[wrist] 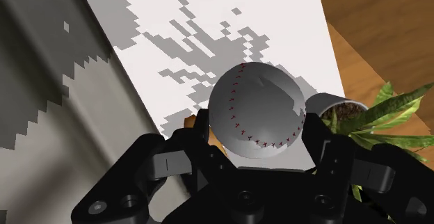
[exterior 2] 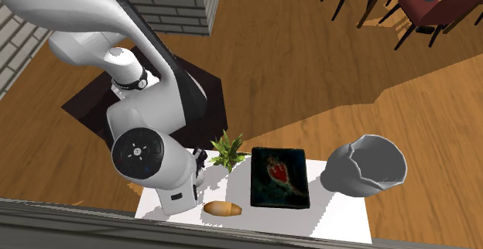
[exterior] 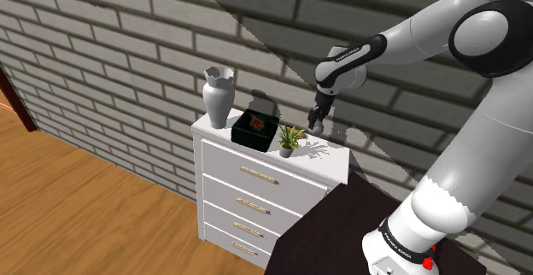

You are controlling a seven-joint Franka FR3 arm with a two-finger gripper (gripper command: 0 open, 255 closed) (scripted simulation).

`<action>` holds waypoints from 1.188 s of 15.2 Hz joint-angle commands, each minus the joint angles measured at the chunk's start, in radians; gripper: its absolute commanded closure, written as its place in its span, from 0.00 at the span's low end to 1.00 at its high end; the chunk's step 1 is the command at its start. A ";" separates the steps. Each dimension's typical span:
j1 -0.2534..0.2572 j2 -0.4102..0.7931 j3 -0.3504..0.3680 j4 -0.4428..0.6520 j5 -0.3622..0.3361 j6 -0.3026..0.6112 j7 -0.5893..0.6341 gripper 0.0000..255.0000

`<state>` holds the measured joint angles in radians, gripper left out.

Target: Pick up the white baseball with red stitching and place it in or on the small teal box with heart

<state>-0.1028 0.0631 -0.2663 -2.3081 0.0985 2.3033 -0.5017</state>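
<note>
In the shoulder view the gripper (exterior: 318,121) hangs just over the dresser (exterior: 331,155), on the far side of the plant (exterior: 289,138) from the box (exterior: 254,128). The vase (exterior: 219,96) stands just beside the box on its other side, and from here I cannot tell what the fingers are doing. The second exterior view looks down from above. The box (exterior 2: 279,176) lies flat, dark, with its red heart up, the plant (exterior 2: 227,151) just beside one edge and the vase (exterior 2: 365,165) beside the opposite edge. A brown loaf-like lump (exterior 2: 223,208) lies near the box on the plant's side, and the arm (exterior 2: 147,151) covers the hand. This view gives the lid full on, where the shoulder view gives it at a slant. The wrist view settles the grip. The gripper (wrist: 257,124) pinches the ball (wrist: 259,104), pale with red stitching, with a finger (wrist: 321,138) pressed against each side and the plant (wrist: 379,118) close beside. Whether the ball has cleared the top is hard to tell. The main risk is that the plant stands between ball and box, so a low, straight carry would likely brush the leaves or tip the pot. A round ball held by two pads may also slip in a quick swing. If released from any height, it could roll off the flat lid.
</note>
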 commanded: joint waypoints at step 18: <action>0.065 0.060 0.063 0.255 0.006 -0.187 0.141 1.00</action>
<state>-0.0484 0.1015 -0.2137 -2.0771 0.0984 2.1169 -0.3798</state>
